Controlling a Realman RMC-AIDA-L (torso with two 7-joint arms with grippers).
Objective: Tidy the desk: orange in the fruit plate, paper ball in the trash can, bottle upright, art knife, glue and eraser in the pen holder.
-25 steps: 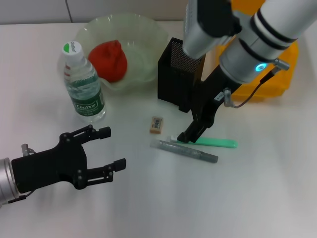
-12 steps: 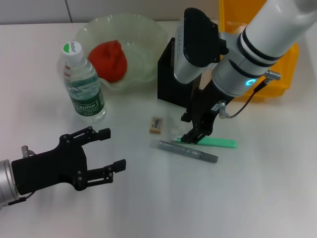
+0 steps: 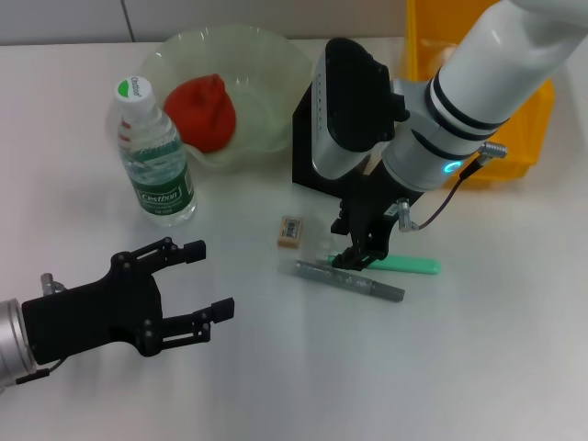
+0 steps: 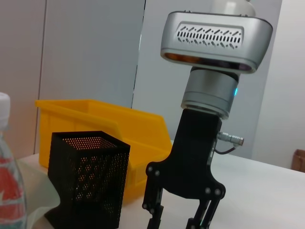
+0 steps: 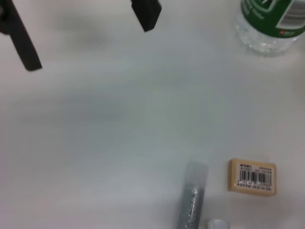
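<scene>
- Step in hand, by judgement: pick-up of green knife (image 3: 397, 265) by right gripper (image 3: 357, 256); grey glue stick (image 3: 349, 280) lying just beside it, nearly parallel.
- Advice: straddle only the green body, keep clear of the grey stick, close gently, lift straight, then carry to pen holder (image 3: 323, 140) close behind.
- Right gripper: low over the white end of the knife, fingers parted a little, nothing gripped; contact with knife not discernible.
- Left gripper (image 3: 175, 290): wide open, empty, hovering near desk's front left.
- Eraser (image 3: 290, 230) on desk, just left of the knife.
- Orange (image 3: 202, 111) in fruit plate (image 3: 276, 57); bottle (image 3: 152, 154) upright; trash can (image 3: 528, 129) at right.
</scene>
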